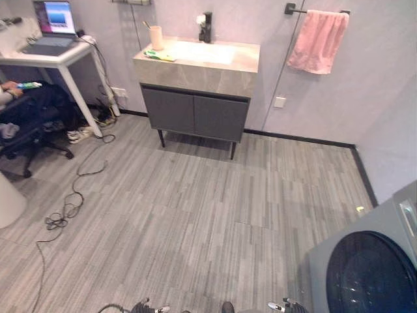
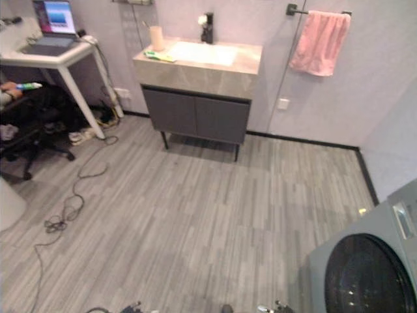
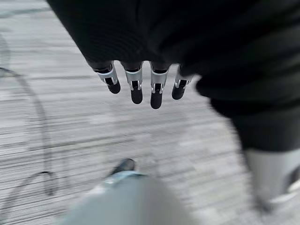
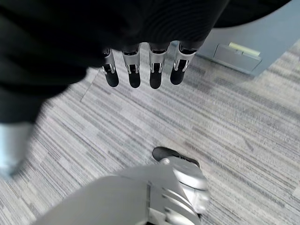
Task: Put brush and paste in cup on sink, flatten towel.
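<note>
So far we judge the task barely begun. We stand well back from the sink (image 1: 195, 65), with a wide stretch of grey plank floor (image 1: 195, 208) between us and the vanity

Our left hand (image 3: 136, 86) hangs at our side over the floor, fingers straight and relaxed, holding nothing. Our right hand (image 4: 140, 72) hangs the same way, fingers loose and empty, beside the washing machine (image 1: 365, 267)

On the counter at the sink's left end stands the cup (image 1: 156, 37), pale and upright, near the wall; something thin seems to stick out of it, too small to name. Just in front of the cup a yellow-green item (image 1: 159, 56) lies flat on the counter, outside the cup. We take it for the brush or the paste, or both together, but cannot tell which

The pink towel (image 1: 318, 40) hangs from the rail (image 1: 316, 11) on the wall to the right of the sink, bunched and narrow, not spread flat

What remains, as we read it: walk up to the sink, lift the item into the cup, then spread the towel along its rail. A person's hand (image 1: 8, 87) rests at the desk (image 1: 58, 59) far left, well apart from our path
</note>
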Motion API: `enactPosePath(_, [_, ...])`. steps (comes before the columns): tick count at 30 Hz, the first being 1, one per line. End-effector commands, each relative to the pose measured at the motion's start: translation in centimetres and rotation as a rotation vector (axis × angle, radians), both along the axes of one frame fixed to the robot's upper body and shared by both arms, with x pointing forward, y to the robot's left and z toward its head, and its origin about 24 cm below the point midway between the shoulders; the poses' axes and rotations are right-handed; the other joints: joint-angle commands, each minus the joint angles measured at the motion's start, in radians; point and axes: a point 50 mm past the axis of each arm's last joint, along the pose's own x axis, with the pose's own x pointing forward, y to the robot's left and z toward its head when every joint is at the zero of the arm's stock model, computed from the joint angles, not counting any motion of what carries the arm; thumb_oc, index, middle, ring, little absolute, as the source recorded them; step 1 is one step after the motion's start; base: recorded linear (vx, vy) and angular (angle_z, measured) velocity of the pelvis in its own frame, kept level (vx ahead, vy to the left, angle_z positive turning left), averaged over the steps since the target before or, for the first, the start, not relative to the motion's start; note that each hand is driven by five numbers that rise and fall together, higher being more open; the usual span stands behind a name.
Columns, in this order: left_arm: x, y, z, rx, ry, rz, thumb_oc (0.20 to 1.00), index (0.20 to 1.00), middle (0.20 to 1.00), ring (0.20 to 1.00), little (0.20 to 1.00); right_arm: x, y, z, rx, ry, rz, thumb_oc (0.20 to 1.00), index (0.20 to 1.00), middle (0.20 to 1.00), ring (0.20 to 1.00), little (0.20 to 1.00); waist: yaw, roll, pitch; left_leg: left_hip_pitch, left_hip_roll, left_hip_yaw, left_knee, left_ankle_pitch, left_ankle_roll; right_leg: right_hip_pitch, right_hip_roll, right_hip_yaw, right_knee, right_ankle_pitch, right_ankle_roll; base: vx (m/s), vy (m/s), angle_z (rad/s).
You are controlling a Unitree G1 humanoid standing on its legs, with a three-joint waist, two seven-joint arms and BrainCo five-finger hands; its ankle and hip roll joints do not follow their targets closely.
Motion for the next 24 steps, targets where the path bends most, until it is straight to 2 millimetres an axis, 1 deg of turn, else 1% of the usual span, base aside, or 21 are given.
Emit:
enactPosePath(1, [1.8, 0.6, 0.7, 0.017, -0.082, -0.005, 1.0, 1.0, 1.0, 1.0, 1.0, 2.6, -1.0, 1.2, -0.024, -0.083, 0.081, 1.0, 1.0, 1.0, 1.0, 1.0, -0.018, 0.026, 0.042, 0.054, 0.016, 0.019, -0.028, 0.026, -0.054, 0.014, -0.036, -0.035, -0.014, 0.05, 0.081, 0.0, 0.0, 0.0])
enactPosePath(5, [1.7, 1.1, 0.8, 0.031, -0.086, 0.029, 1.0, 1.0, 1.0, 1.0, 1.0, 3.3, -0.4, 1.5, -0.013, -0.122, 0.114, 1.0, 1.0, 1.0, 1.0, 1.0, -0.012, 0.023, 0.039, 0.062, 0.013, 0.015, -0.03, 0.025, -0.054, 0.02, -0.037, -0.038, -0.008, 0.046, 0.083, 0.0, 0.0, 0.0])
enactPosePath(7, [1.5, 1.0, 0.7, 0.03, -0.082, 0.03, 1.0, 1.0, 1.0, 1.0, 1.0, 3.2, -0.3, 1.5, -0.008, -0.123, 0.115, 1.0, 1.0, 1.0, 1.0, 1.0, -0.013, 0.023, 0.037, 0.064, 0.014, 0.017, -0.031, 0.024, -0.055, 0.022, -0.038, -0.039, -0.009, 0.045, 0.083, 0.0, 0.0, 0.0])
enactPosePath(9, [0.9, 1.0, 0.5, 0.037, -0.048, 0.005, 1.0, 1.0, 1.0, 1.0, 1.0, 3.0, -0.3, 1.5, -0.01, -0.112, 0.135, 1.0, 1.0, 1.0, 1.0, 1.0, -0.013, 0.023, 0.031, 0.073, 0.015, 0.018, -0.033, 0.023, -0.057, 0.031, -0.037, -0.04, -0.013, 0.044, 0.083, 0.02, -0.002, 0.01])
enactPosePath(14, [0.2, 1.0, 0.3, 0.043, -0.021, -0.005, 1.0, 1.0, 1.0, 1.0, 1.0, 3.0, -0.4, 1.6, -0.02, -0.113, 0.156, 1.0, 1.0, 1.0, 1.0, 1.0, -0.013, 0.024, 0.024, 0.077, 0.016, 0.018, -0.036, 0.023, -0.059, 0.037, -0.035, -0.041, -0.02, 0.044, 0.084, 0.0, 0.0, 0.0])
enactPosePath(17, [0.3, 0.9, 0.3, 0.053, -0.018, -0.04, 1.0, 1.0, 1.0, 1.0, 1.0, 3.2, -0.4, 1.7, -0.029, -0.118, 0.164, 1.0, 1.0, 1.0, 1.0, 1.0, -0.014, 0.025, 0.026, 0.072, 0.017, 0.015, -0.029, 0.022, -0.059, 0.034, -0.035, -0.042, -0.018, 0.042, 0.082, 0.0, 0.0, 0.0])
enactPosePath(18, [0.4, 0.7, 0.2, 0.062, -0.014, -0.086, 1.0, 1.0, 1.0, 1.0, 1.0, 3.3, -0.3, 1.7, -0.027, -0.122, 0.167, 1.0, 1.0, 1.0, 1.0, 1.0, -0.015, 0.024, 0.028, 0.072, 0.017, 0.016, -0.027, 0.021, -0.059, 0.034, -0.036, -0.042, -0.017, 0.042, 0.083, 0.0, 0.0, 0.0])
enactPosePath(19, [0.4, 0.7, 0.2, 0.062, -0.014, -0.086, 1.0, 1.0, 1.0, 1.0, 1.0, 3.3, -0.3, 1.7, -0.027, -0.122, 0.167, 1.0, 1.0, 1.0, 1.0, 1.0, -0.015, 0.024, 0.028, 0.072, 0.017, 0.016, -0.027, 0.021, -0.059, 0.034, -0.036, -0.042, -0.017, 0.042, 0.083, 0.0, 0.0, 0.0])
enactPosePath(20, [0.5, 0.6, 0.3, 0.073, -0.01, -0.137, 1.0, 1.0, 1.0, 1.0, 1.0, 3.7, 0.0, 1.9, -0.019, -0.14, 0.188, 1.0, 1.0, 1.0, 1.0, 1.0, -0.015, 0.024, 0.029, 0.072, 0.017, 0.017, -0.025, 0.018, -0.058, 0.035, -0.036, -0.041, -0.017, 0.041, 0.084, 0.0, 0.0, 0.0])
enactPosePath(22, [0.2, 0.9, 0.3, 0.085, -0.004, -0.139, 1.0, 1.0, 1.0, 1.0, 1.0, 4.1, 0.1, 2.4, -0.016, -0.173, 0.203, 1.0, 1.0, 1.0, 1.0, 1.0, -0.015, 0.022, 0.032, 0.069, 0.015, 0.017, -0.014, 0.011, -0.055, 0.034, -0.037, -0.037, -0.01, 0.038, 0.085, 0.0, 0.0, 0.0])
enactPosePath(24, [0.8, 1.0, 0.4, 0.095, -0.024, -0.141, 1.0, 1.0, 1.0, 1.0, 1.0, 4.6, 0.2, 2.8, -0.004, -0.206, 0.178, 1.0, 1.0, 1.0, 1.0, 1.0, -0.019, 0.016, 0.05, 0.038, 0.019, 0.016, 0.036, -0.002, -0.055, 0.008, -0.042, -0.036, 0.032, 0.027, 0.083, -0.1, 0.003, -0.01])
